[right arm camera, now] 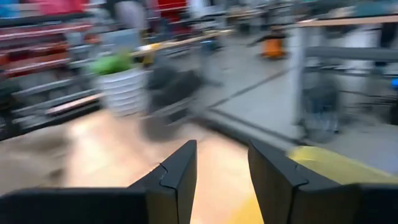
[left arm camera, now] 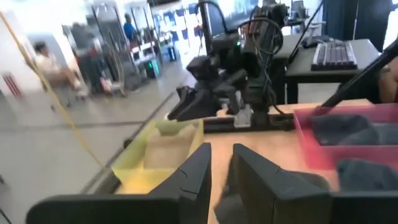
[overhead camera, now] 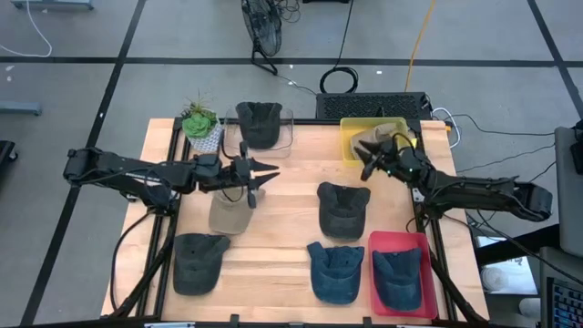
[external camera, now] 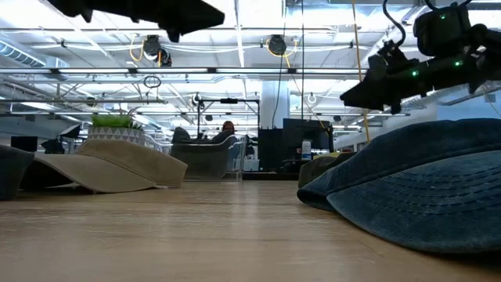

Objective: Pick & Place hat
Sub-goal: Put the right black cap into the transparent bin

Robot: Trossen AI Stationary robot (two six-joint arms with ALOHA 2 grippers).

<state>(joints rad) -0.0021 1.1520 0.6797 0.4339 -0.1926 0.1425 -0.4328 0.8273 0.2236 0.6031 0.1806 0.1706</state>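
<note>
Right claw [overhead camera: 368, 157] sits at the yellow bin [overhead camera: 352, 135], fingers [right arm camera: 176, 177] apart, nothing between them. Tan hat [overhead camera: 381, 134] lies in the bin, just beyond the claw. Left claw [overhead camera: 270, 172] hovers high above a beige hat [overhead camera: 231, 213] on the table [overhead camera: 290, 196], fingers [left arm camera: 198, 174] narrowly apart, empty.
</note>
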